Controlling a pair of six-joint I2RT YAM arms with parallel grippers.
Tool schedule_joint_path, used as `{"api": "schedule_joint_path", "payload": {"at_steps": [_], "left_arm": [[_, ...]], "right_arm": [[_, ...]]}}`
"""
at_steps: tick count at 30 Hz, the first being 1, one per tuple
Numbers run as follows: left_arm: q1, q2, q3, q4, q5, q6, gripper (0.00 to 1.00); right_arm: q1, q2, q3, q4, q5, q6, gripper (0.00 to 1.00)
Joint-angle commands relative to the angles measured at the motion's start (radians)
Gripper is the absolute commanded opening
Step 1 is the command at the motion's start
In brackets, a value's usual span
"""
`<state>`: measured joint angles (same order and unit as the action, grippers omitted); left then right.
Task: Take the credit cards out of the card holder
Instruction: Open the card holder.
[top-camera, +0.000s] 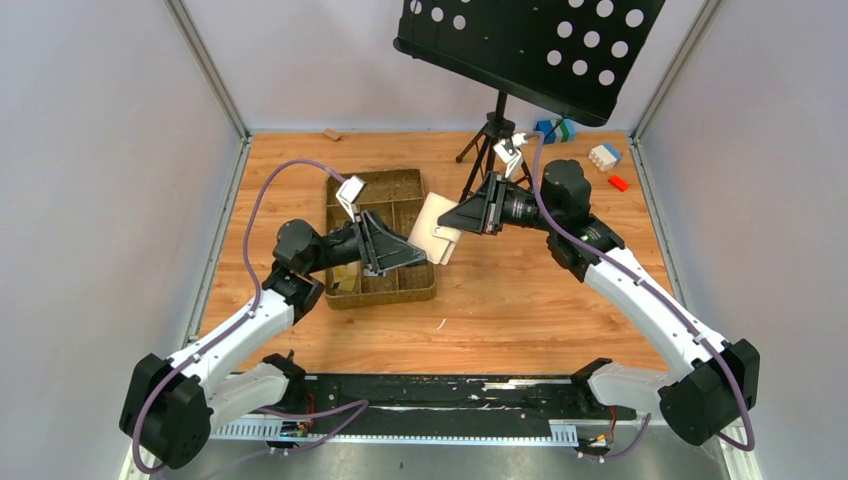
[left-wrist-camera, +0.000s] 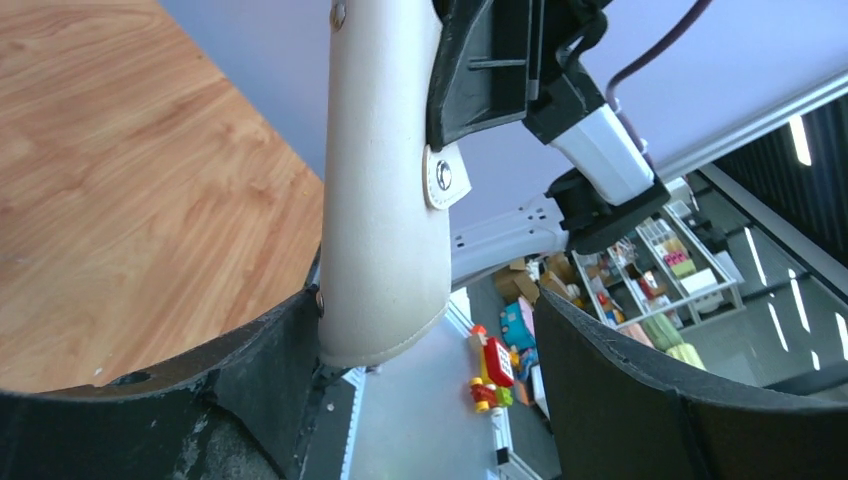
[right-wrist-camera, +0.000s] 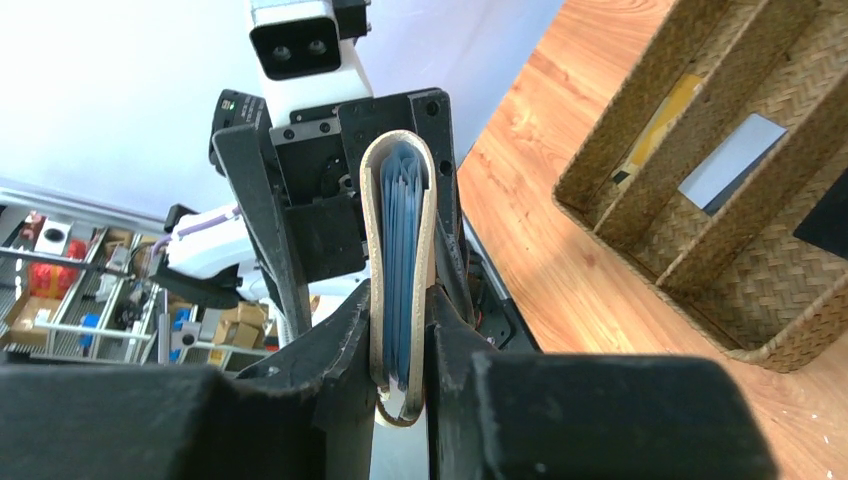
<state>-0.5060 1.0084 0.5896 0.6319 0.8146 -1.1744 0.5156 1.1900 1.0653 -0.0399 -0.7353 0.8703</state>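
The cream-beige card holder hangs in the air between my two grippers, just right of the woven tray. My right gripper is shut on it; in the right wrist view the holder stands on edge between the fingers, its light blue inside showing. My left gripper is open, and the holder's rounded end sits between its jaws against one finger. An orange-yellow card, a silver-grey card and a black card lie in the tray.
The woven brown compartment tray sits left of centre under my left arm. A black music stand on a tripod stands at the back. Toy blocks lie at the back right, and a small wooden block at the back left.
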Motion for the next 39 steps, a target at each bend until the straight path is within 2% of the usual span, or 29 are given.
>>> {"api": "schedule_joint_path", "payload": {"at_steps": [1, 3, 8, 13, 17, 21, 22, 23, 25, 26, 27, 29, 31, 34, 37, 39], "left_arm": [[0.003, 0.028, 0.010, 0.166, 0.054, -0.084, 0.81], [0.003, 0.040, 0.017, 0.166, 0.049, -0.082, 0.77], [0.003, 0.072, 0.034, 0.189, 0.030, -0.088, 0.58], [0.003, 0.070, 0.036, 0.180, 0.010, -0.084, 0.53], [0.003, 0.045, 0.043, 0.101, -0.005, -0.036, 0.46], [0.003, 0.021, 0.048, 0.034, -0.015, 0.005, 0.25], [0.003, 0.014, 0.049, 0.013, -0.021, 0.017, 0.21], [0.003, 0.007, 0.051, -0.009, -0.027, 0.031, 0.16], [0.003, -0.009, 0.061, -0.073, -0.047, 0.069, 0.09], [0.003, -0.019, 0.075, -0.139, -0.069, 0.109, 0.04], [0.003, -0.028, 0.094, -0.225, -0.105, 0.157, 0.00], [0.003, -0.043, 0.155, -0.546, -0.230, 0.321, 0.00], [0.002, -0.044, 0.209, -0.744, -0.376, 0.403, 0.00], [-0.001, -0.044, 0.235, -0.802, -0.444, 0.432, 0.00], [-0.038, -0.042, 0.267, -0.842, -0.543, 0.446, 0.00], [-0.072, -0.030, 0.292, -0.878, -0.602, 0.463, 0.00]], "right_arm": [[-0.003, 0.001, 0.048, 0.074, -0.096, -0.013, 0.08], [-0.005, 0.007, 0.059, 0.072, -0.114, -0.015, 0.08], [-0.004, 0.028, 0.080, 0.073, -0.147, -0.013, 0.08], [-0.005, 0.052, 0.087, 0.078, -0.176, -0.010, 0.08], [-0.004, 0.065, 0.098, 0.063, -0.192, -0.022, 0.10], [-0.004, 0.065, 0.096, 0.044, -0.182, -0.044, 0.15], [-0.004, 0.064, 0.096, 0.044, -0.176, -0.048, 0.19], [-0.004, 0.065, 0.099, 0.003, -0.167, -0.055, 0.29], [-0.004, 0.065, 0.127, -0.105, -0.103, -0.100, 0.62], [-0.004, 0.064, 0.161, -0.230, -0.022, -0.149, 0.76], [0.001, 0.063, 0.201, -0.346, 0.092, -0.200, 0.86], [0.009, 0.058, 0.253, -0.498, 0.268, -0.264, 0.95], [0.017, 0.060, 0.273, -0.550, 0.341, -0.269, 0.96], [0.076, 0.084, 0.308, -0.622, 0.438, -0.261, 0.92], [0.158, 0.125, 0.346, -0.692, 0.574, -0.232, 0.81], [0.188, 0.142, 0.347, -0.689, 0.602, -0.199, 0.77]]}}
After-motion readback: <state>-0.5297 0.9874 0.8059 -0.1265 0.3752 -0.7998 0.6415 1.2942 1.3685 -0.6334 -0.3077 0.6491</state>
